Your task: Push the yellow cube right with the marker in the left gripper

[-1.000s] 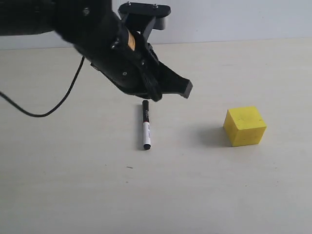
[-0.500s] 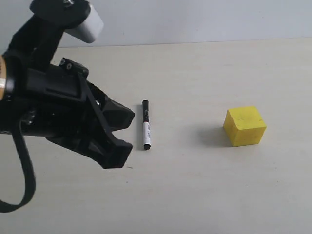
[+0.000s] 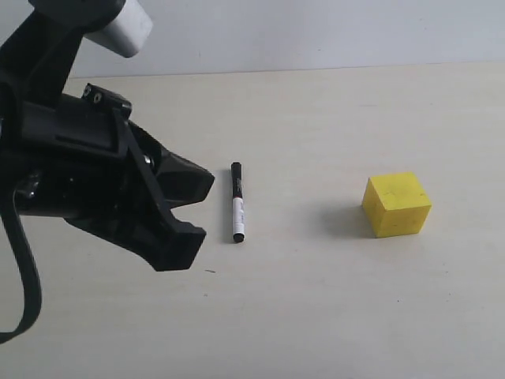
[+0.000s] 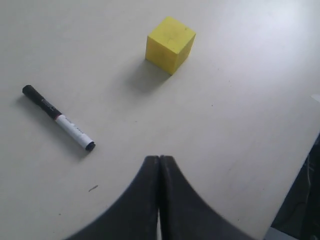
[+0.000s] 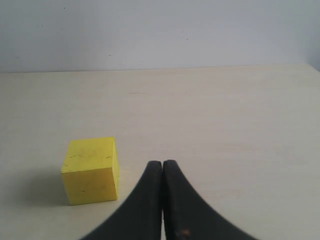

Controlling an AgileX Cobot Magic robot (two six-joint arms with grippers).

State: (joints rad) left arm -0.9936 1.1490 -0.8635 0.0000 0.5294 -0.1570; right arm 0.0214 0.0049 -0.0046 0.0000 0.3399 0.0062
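The marker (image 3: 236,203) lies loose on the table, black cap pointing away, white barrel toward the front; the left wrist view shows the marker (image 4: 58,118) too. My left gripper (image 3: 197,209) hovers just left of it, not touching. In the left wrist view the left gripper (image 4: 159,157) is shut with its fingers pressed together and nothing between them. The yellow cube (image 3: 397,204) sits to the right, well apart from the marker. The right gripper (image 5: 162,161) is shut and empty, with the yellow cube (image 5: 91,170) beside it.
The pale table (image 3: 316,300) runs to a grey wall (image 3: 316,31) at the back. A black cable (image 3: 31,284) hangs from the left arm at the left edge. The table's edge (image 4: 312,127) shows in the left wrist view.
The left arm swung from behind the marker to its left and nearer the camera, then drifted slightly further left. Marker and cube stayed where they were.
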